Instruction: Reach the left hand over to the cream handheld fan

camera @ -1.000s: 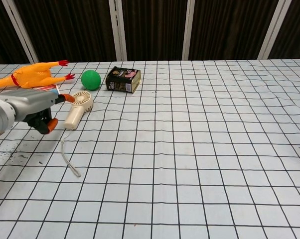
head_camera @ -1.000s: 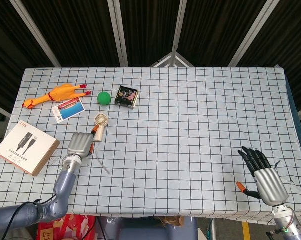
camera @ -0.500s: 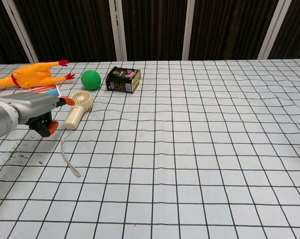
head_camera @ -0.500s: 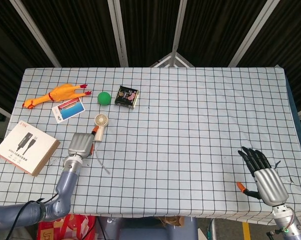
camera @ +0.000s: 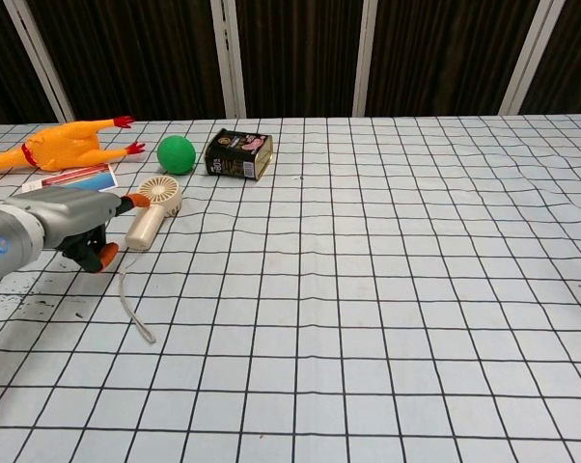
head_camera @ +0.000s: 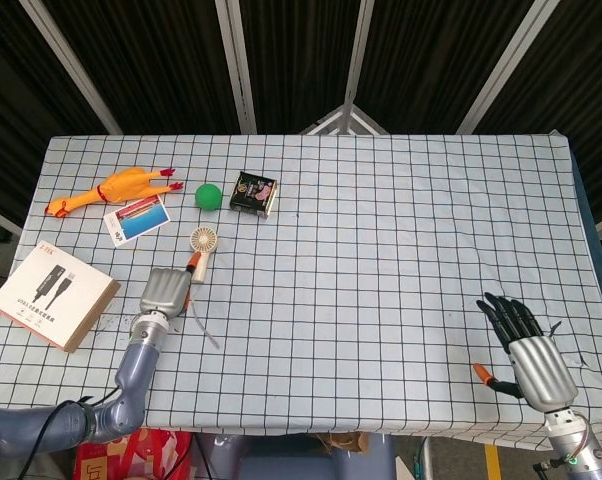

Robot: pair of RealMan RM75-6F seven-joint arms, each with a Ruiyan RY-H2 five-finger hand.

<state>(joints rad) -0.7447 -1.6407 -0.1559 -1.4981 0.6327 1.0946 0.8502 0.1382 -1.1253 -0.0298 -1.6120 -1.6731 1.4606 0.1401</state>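
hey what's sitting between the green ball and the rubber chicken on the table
Nothing stands between the green ball and the rubber chicken; only bare checkered cloth shows there in the head view. The photo card lies just nearer the robot, below that gap.

The small cream plastic handheld fan (head_camera: pixel 200 250) (camera: pixel 152 211) lies flat on the checked tablecloth in the left part of the table, about midway between the far and near edges. Its round, grilled head points toward the far side and its straight handle runs back toward the near side, angled slightly left. A thin pale cord (head_camera: pixel 203 327) (camera: pixel 133 309) trails from the handle end toward the near edge, curving a little to the right. In the head view the handle's near end lies just beside orange fingertips (head_camera: pixel 192 262); whether they touch cannot be told.
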